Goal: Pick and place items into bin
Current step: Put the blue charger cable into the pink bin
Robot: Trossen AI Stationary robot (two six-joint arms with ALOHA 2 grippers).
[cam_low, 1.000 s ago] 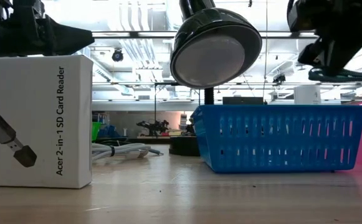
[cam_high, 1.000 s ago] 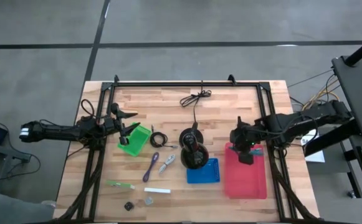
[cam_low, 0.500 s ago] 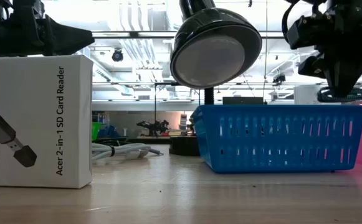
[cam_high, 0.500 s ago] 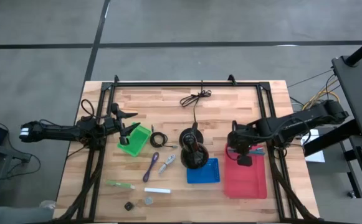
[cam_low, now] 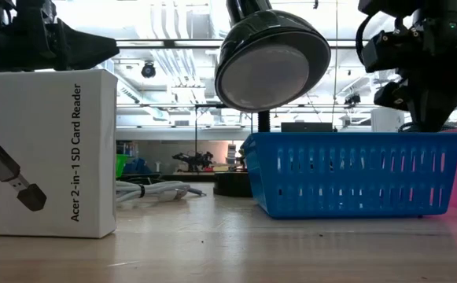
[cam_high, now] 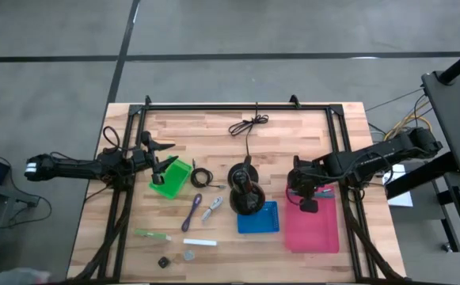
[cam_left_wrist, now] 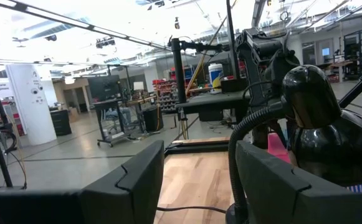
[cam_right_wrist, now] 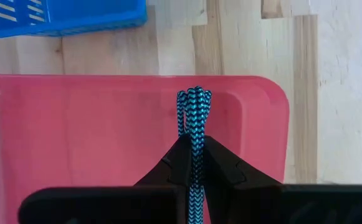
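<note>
One braided cord (cam_right_wrist: 194, 124) hanging over pink bin (cam_right_wrist: 75, 143), pinched tight in right gripper (cam_right_wrist: 192, 163); judged light, limp, best gripped mid-loop. Left gripper (cam_high: 160, 155) idling open near green tray (cam_high: 171, 177).

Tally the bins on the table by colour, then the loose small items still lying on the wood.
Green bin: 1
Blue basket: 1
Red bin: 1
Loose small items: 7 (black cable coil, purple tool, grey-white cable bundle, green stick, white SD card reader box, black cube, grey cube)
Total: 10
</note>
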